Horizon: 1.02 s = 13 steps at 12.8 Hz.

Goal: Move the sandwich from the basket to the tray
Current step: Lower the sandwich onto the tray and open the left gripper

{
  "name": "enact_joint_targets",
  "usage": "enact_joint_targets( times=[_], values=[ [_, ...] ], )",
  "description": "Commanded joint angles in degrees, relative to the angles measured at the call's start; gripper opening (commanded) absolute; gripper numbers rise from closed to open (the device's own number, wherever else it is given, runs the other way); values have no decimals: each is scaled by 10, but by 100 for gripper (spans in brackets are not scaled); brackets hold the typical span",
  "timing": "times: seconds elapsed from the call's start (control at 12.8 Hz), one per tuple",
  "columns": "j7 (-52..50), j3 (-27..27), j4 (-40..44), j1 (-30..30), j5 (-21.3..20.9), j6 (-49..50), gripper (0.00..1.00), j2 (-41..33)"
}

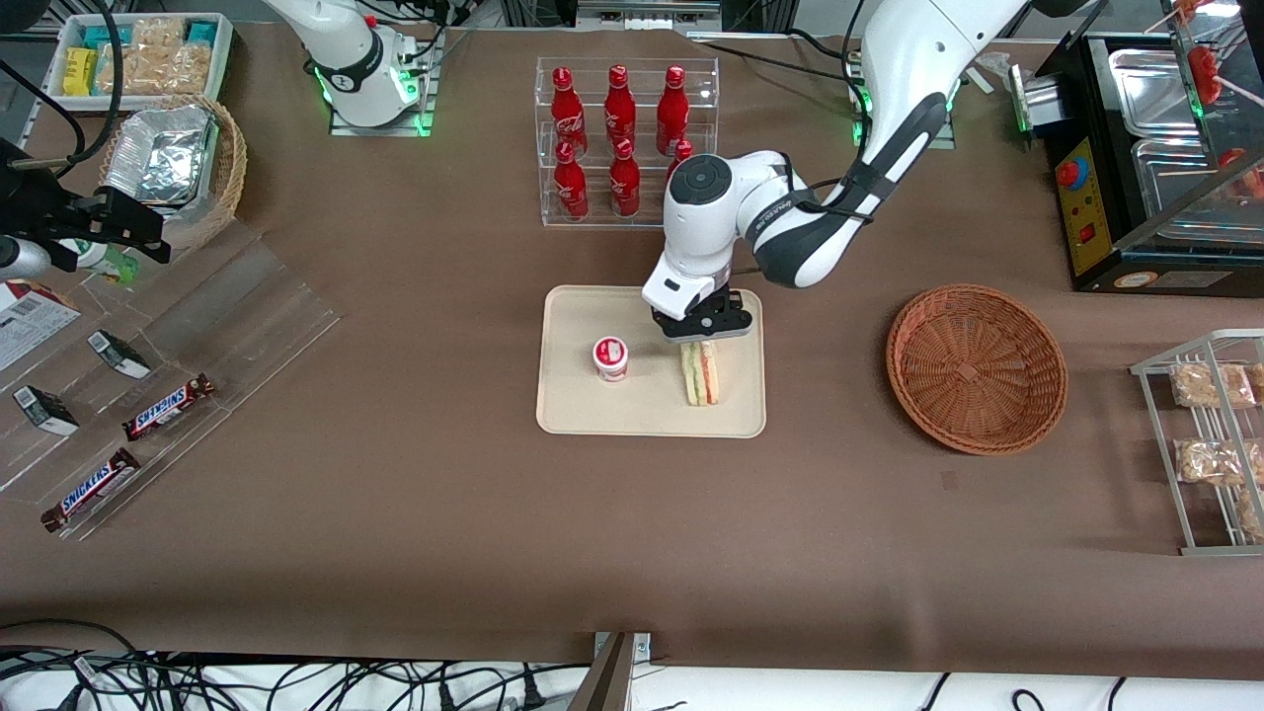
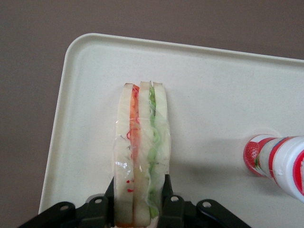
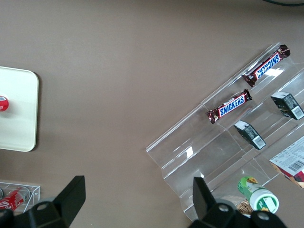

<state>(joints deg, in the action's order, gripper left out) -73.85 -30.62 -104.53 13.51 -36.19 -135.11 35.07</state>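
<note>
The tray (image 1: 563, 415) sits mid-frame in the front view, the emptied basket (image 1: 976, 367) toward the working arm's end. The sandwich (image 1: 700, 374) stands on edge on the tray, beside a yogurt cup (image 1: 610, 357). The gripper (image 1: 703, 339) pinches its upper end, likely steadying it before release.

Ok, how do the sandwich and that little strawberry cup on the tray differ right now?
The sandwich is a layered wedge standing on edge; the strawberry cup is a small round cup with a red-and-white lid. The pincer is shut on the sandwich, while the cup stands free, untouched. The sandwich sits nearer the basket than the cup does. Both rest on the tray.
</note>
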Motion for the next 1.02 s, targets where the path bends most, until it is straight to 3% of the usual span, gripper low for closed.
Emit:
enact_joint_targets(
  times=[0.0, 0.08, 0.16, 0.47, 0.94],
  values=[
    [-16, -1, 14, -1, -23, -9, 50, 14],
    [-17, -1, 14, -1, -23, -10, 80, 14],
    [-17, -2, 14, -1, -23, -10, 100, 15],
    [-18, -9, 20, -2, -6, 13, 100, -10],
    [-6, -23, 59, -29, 56, 91, 100, -58]
  ],
)
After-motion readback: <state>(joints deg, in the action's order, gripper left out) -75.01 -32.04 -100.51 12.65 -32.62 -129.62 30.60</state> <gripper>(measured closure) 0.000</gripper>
